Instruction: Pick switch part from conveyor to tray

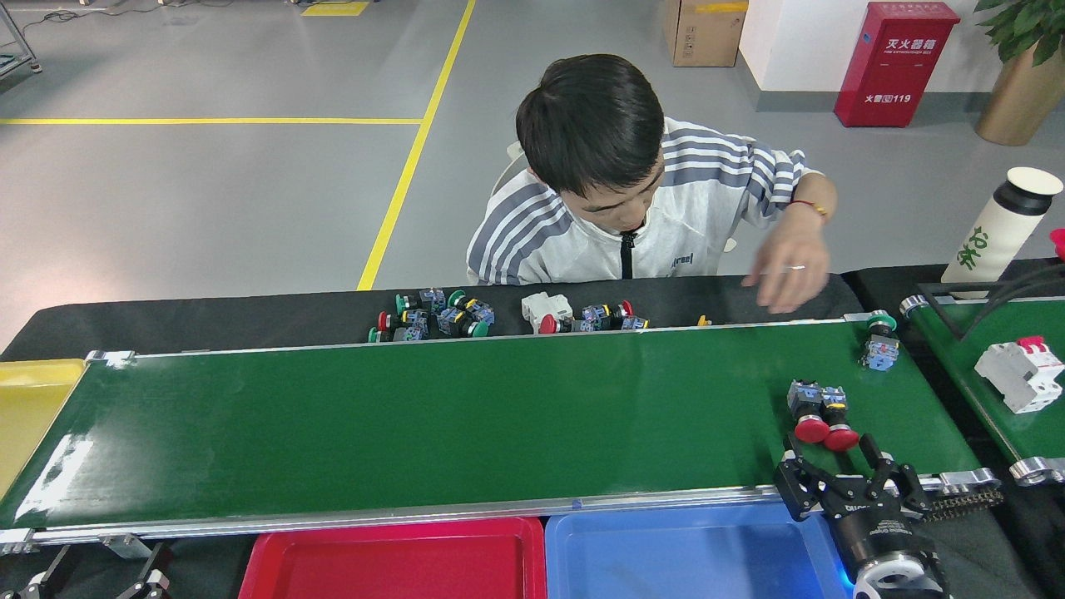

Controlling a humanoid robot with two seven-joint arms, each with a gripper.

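Observation:
The conveyor runs across the head view as a wide green belt. Two red-headed switch parts lie side by side on it near the right end. A green-headed switch part stands by the far rail. My right gripper is open at the near rail. Its fingers are spread just short of the red-headed pair, with nothing between them. The red tray lies below the near rail, left of centre. Of my left gripper only dark tips show at the bottom left corner.
A blue tray sits right of the red one. A yellow bin is at the belt's left end. A person leans over the far side, one hand above the far rail. Loose switch parts line the black table. A white breaker lies on the smaller right belt.

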